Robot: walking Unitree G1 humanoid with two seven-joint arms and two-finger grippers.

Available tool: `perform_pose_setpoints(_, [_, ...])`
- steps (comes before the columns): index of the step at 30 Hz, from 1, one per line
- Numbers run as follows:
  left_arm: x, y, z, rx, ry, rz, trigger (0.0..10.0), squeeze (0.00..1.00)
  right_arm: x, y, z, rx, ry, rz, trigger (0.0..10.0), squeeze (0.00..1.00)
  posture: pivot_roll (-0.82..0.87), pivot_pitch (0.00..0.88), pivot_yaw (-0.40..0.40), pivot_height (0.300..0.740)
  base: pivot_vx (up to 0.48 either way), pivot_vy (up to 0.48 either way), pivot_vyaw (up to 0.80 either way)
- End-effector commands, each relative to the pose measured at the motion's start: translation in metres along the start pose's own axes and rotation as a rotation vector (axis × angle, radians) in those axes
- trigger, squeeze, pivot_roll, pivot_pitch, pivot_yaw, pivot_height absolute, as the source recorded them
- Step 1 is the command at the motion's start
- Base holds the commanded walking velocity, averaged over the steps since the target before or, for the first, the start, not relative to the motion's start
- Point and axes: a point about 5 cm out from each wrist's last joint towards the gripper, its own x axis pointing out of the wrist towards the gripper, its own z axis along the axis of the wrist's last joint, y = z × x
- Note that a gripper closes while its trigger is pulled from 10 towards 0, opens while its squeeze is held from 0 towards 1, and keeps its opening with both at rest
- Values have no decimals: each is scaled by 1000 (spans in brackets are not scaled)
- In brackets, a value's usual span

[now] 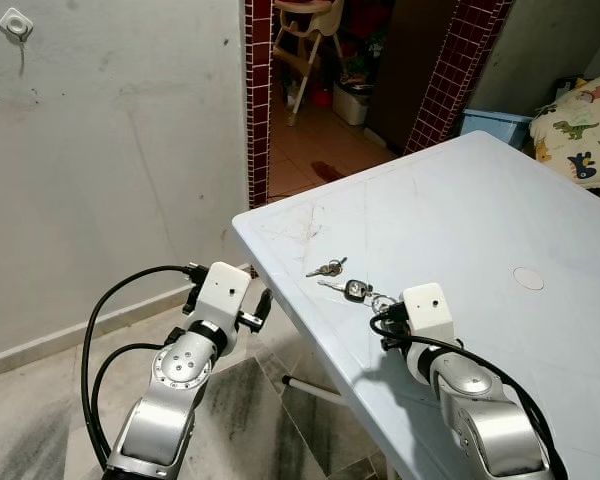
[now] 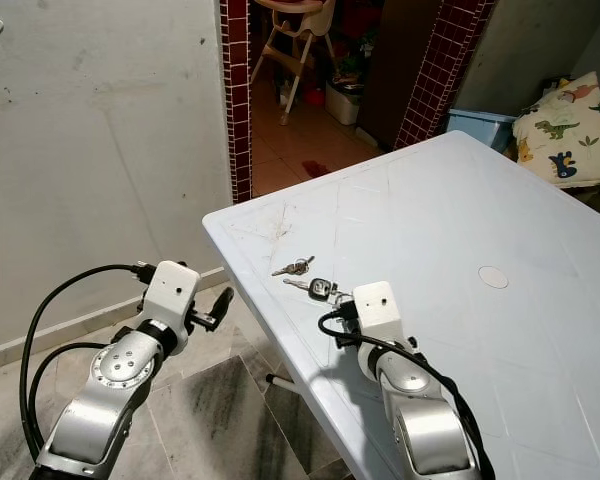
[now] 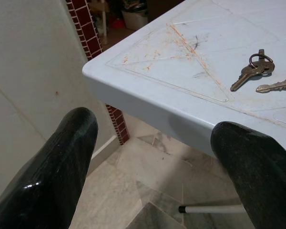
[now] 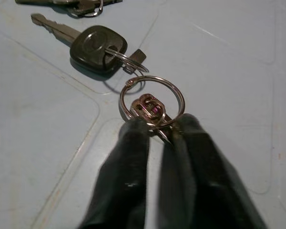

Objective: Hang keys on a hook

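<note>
A bunch of keys lies near the corner of the white table (image 1: 500,200). It has a black-headed key (image 1: 355,290) on a large metal ring (image 4: 152,100), and a small pair of brass keys (image 1: 327,268) lies just beyond it. My right gripper (image 4: 159,129) rests low on the table, its fingers shut on the ring's clasp. My left gripper (image 3: 152,138) is open with nothing in it, and hovers off the table's corner, a little above its edge. A small white hook (image 1: 16,24) is fixed high on the grey wall, far to the left.
Behind the table corner, red-tiled pillars (image 1: 258,100) frame a doorway with a high chair (image 1: 305,40) inside. A blue bin (image 1: 495,125) and a dinosaur-print cloth (image 1: 585,125) sit at the back right. Grey floor tiles (image 1: 250,410) lie left of the table.
</note>
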Motion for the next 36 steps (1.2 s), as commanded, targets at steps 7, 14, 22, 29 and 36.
perform_pose_setpoints(7, [-1, -1, -1, -9, 7, 2, 10000, 0, 3, 1, 7, 40, -18, 12, 10000, 0, 48, 9, -94, 740, 0, 0, 0])
perform_pose_setpoints(14, [-2, -1, -1, -10, 10, 1, 10000, 0, 5, 2, 4, 56, -8, 2, 10000, 0, 51, 11, -95, 740, 0, 0, 0])
perform_pose_setpoints(22, [-2, -1, -2, -11, 11, -1, 10000, 0, 7, 2, 0, 29, 37, -2, 0, 0, 54, 9, -97, 740, 0, 0, 0])
perform_pose_setpoints(29, [-2, -1, -2, -10, 10, -1, 10000, 0, 8, 2, -2, 19, 45, -6, 0, 0, 55, 5, -100, 740, 0, 0, 0])
perform_pose_setpoints(36, [-2, -2, -2, -10, 9, -2, 10000, 0, 7, 2, -1, 28, 33, -4, 0, 0, 55, 2, -101, 740, 0, 0, 0])
